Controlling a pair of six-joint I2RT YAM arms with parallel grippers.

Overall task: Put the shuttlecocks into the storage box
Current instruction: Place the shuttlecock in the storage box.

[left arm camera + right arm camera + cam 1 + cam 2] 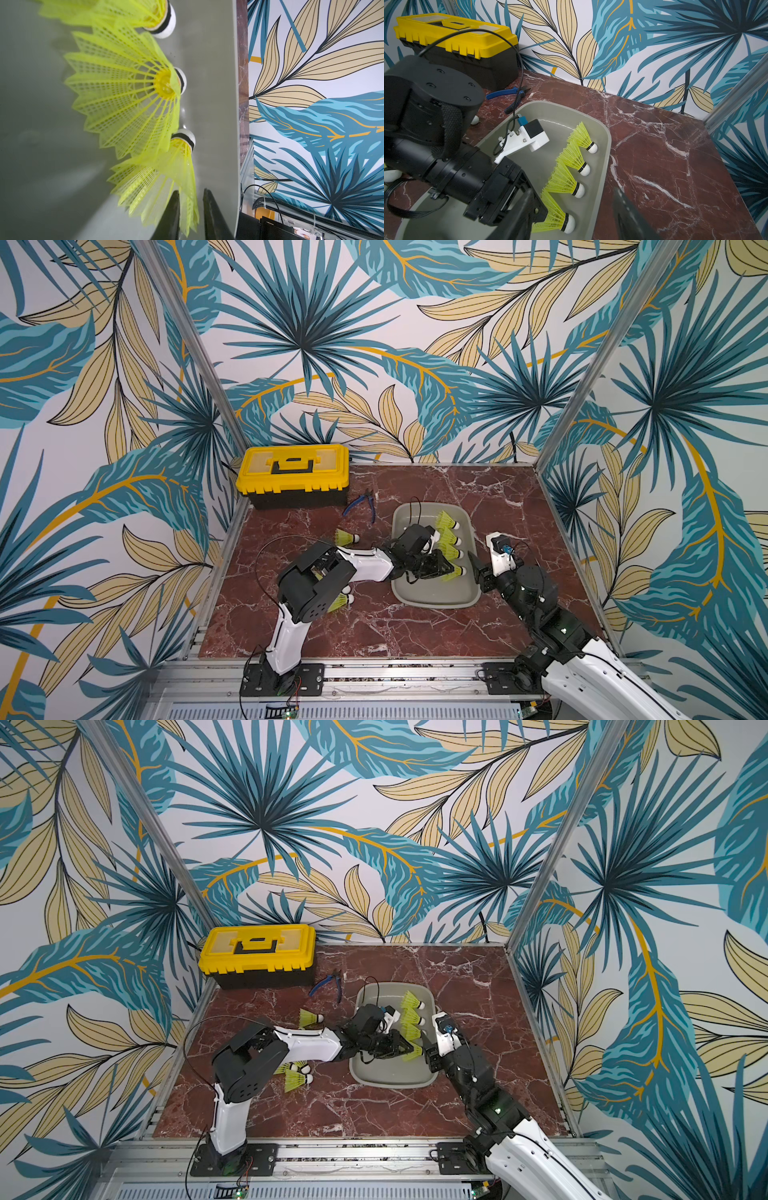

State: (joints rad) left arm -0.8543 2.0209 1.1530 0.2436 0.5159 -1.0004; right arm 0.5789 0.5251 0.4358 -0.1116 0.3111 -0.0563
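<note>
The left end effector (pixel 190 194) is straddling the skirt of a shuttlecock (pixel 158 182) inside the box (pixel 415 595), jaws released. The right end effector (pixel 572 190) is hovering at the box rim, released.

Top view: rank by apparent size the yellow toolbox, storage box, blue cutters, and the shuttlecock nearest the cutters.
1. storage box
2. yellow toolbox, close behind; it sits farther back, so unsure
3. blue cutters
4. shuttlecock

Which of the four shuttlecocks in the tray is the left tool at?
The end shuttlecock nearest the robot's bases; only its skirt lies between the jaws of the left tool.
</note>
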